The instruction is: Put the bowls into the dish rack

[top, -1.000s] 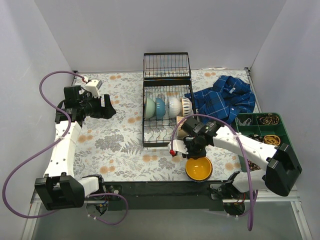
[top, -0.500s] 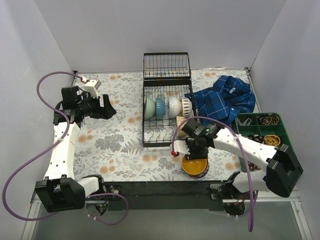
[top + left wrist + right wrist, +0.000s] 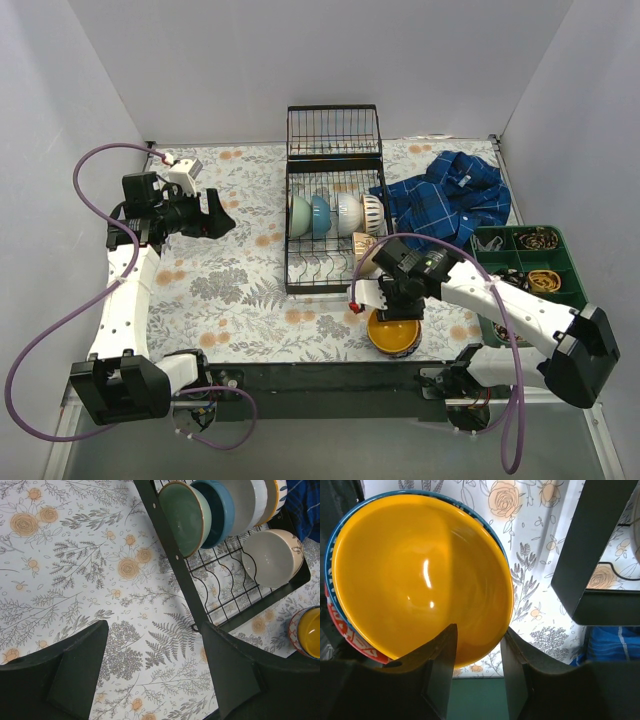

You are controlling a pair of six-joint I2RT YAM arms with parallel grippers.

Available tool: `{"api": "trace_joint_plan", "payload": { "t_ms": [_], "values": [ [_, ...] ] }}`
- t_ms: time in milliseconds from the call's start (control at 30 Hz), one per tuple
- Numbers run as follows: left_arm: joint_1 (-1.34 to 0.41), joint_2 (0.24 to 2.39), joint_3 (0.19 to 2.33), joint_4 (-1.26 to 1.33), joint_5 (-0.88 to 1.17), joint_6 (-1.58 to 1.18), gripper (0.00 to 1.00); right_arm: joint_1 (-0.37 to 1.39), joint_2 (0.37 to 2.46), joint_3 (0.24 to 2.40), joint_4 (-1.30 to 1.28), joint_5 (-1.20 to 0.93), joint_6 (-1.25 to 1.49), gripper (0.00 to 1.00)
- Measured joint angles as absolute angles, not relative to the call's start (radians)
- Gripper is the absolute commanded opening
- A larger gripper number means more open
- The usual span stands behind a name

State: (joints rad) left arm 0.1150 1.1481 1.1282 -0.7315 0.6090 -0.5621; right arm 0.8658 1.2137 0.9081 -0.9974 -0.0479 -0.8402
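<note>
1. Right end effector (image 3: 479, 635) is partly open around the near rim of the yellow bowl (image 3: 420, 575): one finger (image 3: 437, 672) lies inside the bowl and the other finger (image 3: 515, 672) sits against its outer wall.
2. That bowl (yellow inside, with a blue and red pattern outside) is tilted in the right wrist view. From above it sits at the near edge of the desk (image 3: 230, 290), just in front of the dish rack's right near corner and outside the rack.
3. Left end effector (image 3: 155, 680) has its fingers spread wide with nothing between them. It hovers over the flowered desk to the left of the dish rack (image 3: 320, 268).
4. Four bowls stand on edge in a row across the middle of the rack: a green bowl (image 3: 182, 517), a blue bowl (image 3: 220, 510), a white bowl (image 3: 346, 212) and a ribbed bowl (image 3: 371, 209), each touching or nearly touching the next.
5. A beige bowl (image 3: 272, 557) leans at the rack's right side, nearer the arms than the row.
6. Behind the tines, the rack's upright basket section (image 3: 333, 133) stands against the back wall.
7. A blue plaid shirt (image 3: 445, 200) lies crumpled just right of the rack, and a green tray (image 3: 574, 262) of small items sits at the desk's right edge.
</note>
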Motion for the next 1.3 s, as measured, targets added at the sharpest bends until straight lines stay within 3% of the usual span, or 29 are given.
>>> {"api": "trace_joint_plan", "payload": {
  "t_ms": [967,1300],
  "values": [
    [0.13,1.135,1.114,-0.734,0.673,-0.568,0.79,0.864,1.149,0.877,-1.182,-0.055,-0.829,0.49],
    [0.13,1.14,1.162,-0.752,0.711,-0.566,0.8,0.864,1.138,0.966,-1.196,-0.052,-0.814,0.49]
  ]
}}
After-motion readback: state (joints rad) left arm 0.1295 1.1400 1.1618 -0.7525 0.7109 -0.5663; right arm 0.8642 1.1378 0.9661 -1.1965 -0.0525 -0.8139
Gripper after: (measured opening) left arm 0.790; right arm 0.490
